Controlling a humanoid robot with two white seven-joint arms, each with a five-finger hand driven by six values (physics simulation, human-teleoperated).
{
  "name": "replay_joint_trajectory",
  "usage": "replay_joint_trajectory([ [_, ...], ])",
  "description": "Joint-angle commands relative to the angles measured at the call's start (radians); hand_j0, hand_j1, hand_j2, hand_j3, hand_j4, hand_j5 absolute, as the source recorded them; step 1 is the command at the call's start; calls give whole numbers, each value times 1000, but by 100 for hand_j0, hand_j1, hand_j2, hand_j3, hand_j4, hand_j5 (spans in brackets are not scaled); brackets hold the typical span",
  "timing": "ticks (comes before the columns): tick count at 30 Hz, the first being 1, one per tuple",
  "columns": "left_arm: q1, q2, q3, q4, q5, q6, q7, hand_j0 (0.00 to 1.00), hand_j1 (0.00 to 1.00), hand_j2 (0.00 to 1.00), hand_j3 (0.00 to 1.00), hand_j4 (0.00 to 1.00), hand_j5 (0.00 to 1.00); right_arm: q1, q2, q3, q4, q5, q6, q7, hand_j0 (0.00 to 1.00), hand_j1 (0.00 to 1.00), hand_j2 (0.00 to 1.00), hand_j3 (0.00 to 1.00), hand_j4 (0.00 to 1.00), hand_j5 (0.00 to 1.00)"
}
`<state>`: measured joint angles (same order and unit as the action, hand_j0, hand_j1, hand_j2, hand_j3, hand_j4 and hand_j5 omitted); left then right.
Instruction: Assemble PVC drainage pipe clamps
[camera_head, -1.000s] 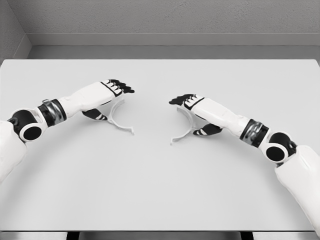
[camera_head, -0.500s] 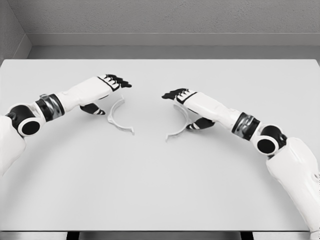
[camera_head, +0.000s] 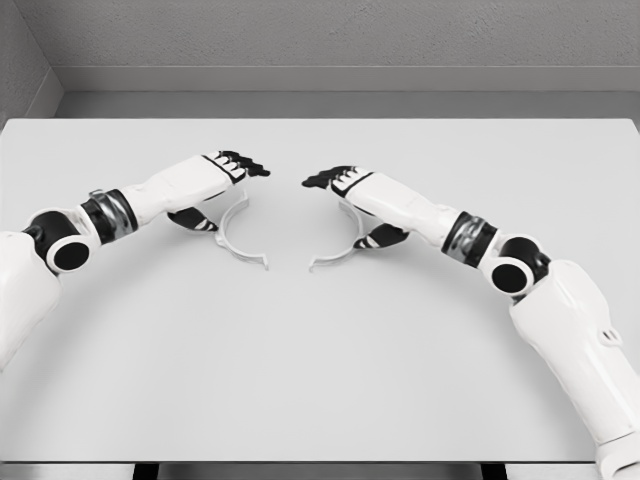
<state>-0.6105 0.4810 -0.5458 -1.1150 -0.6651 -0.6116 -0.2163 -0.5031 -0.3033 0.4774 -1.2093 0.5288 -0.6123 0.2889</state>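
Surface (camera_head: 320, 370), pale grey and wide, fills the head view, with a grey wall (camera_head: 330, 35) running across the top at twelve o'clock.

In from nine o'clock comes the left arm, white with a black-and-metal wrist band, and the left hand (camera_head: 215, 180) sits just left of centre, its black fingertips (camera_head: 250, 165) pointing toward three o'clock. Under it lies the left clamp half (camera_head: 238, 250), a thin white arc opening toward three o'clock, its lower end tab at about five o'clock from the hand. The dark thumb is tucked beneath the palm right beside the middle of the arc. The fingers look curled over the clamp, but whether they truly pinch it I cannot tell from up here.

Over on the other side, the right arm sweeps in from four o'clock, and the right hand (camera_head: 362, 195) is just right of centre, black fingertips (camera_head: 322, 180) aimed at nine o'clock. The right clamp half (camera_head: 340, 255) curves below it, opening toward nine o'clock, with its lower end tab at about seven o'clock from the hand. Its thumb also sits underneath, right against the arc; grip or mere contact, I cannot tell.

The two halves face each other, open sides inward, near but apart, a gap of bare surface between their lower ends. The two sets of fingertips are likewise close and not touching.
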Motion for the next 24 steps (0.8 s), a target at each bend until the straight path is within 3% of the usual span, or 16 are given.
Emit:
replay_joint_trajectory([
  [1, 0, -10, 0, 0, 5, 1, -3, 100, 100, 100, 100, 100, 100, 0, 4, -2, 1, -7, 1, -1, 100, 100, 100, 100, 100, 100],
  [5, -2, -22, 1, 0, 5, 1, -20, 100, 100, 100, 100, 100, 100, 3, -11, -7, -9, -18, 1, -5, 100, 100, 100, 100, 100, 100],
  [10, -5, -32, 0, 1, 5, 1, -21, 100, 100, 100, 100, 100, 100, 2, -88, -19, -61, -33, 1, -8, 100, 100, 100, 100, 100, 100],
  [11, -5, -32, 1, 4, 5, 1, -21, 100, 100, 100, 100, 100, 100, 5, -99, -62, -62, -70, 1, -5, 100, 100, 100, 100, 100, 100],
  [13, -6, -25, 4, 4, 5, 1, -21, 100, 100, 100, 100, 100, 100, 6, -172, -122, -87, -150, 1, -7, 100, 100, 100, 100, 100, 100],
  [14, -6, -24, 4, 6, 5, 1, -21, 100, 100, 100, 100, 100, 100, 9, -243, -131, -116, -227, 1, -7, 100, 100, 100, 100, 100, 100],
  [16, -9, -22, 6, 26, 7, 1, -21, 100, 100, 100, 100, 100, 100, 55, -339, -198, -162, -334, 1, -5, 100, 100, 100, 100, 100, 100],
  [18, -32, -22, 4, 50, 7, 1, -20, 100, 100, 100, 100, 100, 100, 146, -390, -296, -226, -357, 1, -5, 100, 100, 100, 100, 100, 100],
  [24, -80, -47, 0, 113, 7, 1, -20, 100, 100, 100, 100, 100, 100, 258, -385, -436, -227, -357, 1, -8, 100, 100, 100, 100, 100, 100],
])
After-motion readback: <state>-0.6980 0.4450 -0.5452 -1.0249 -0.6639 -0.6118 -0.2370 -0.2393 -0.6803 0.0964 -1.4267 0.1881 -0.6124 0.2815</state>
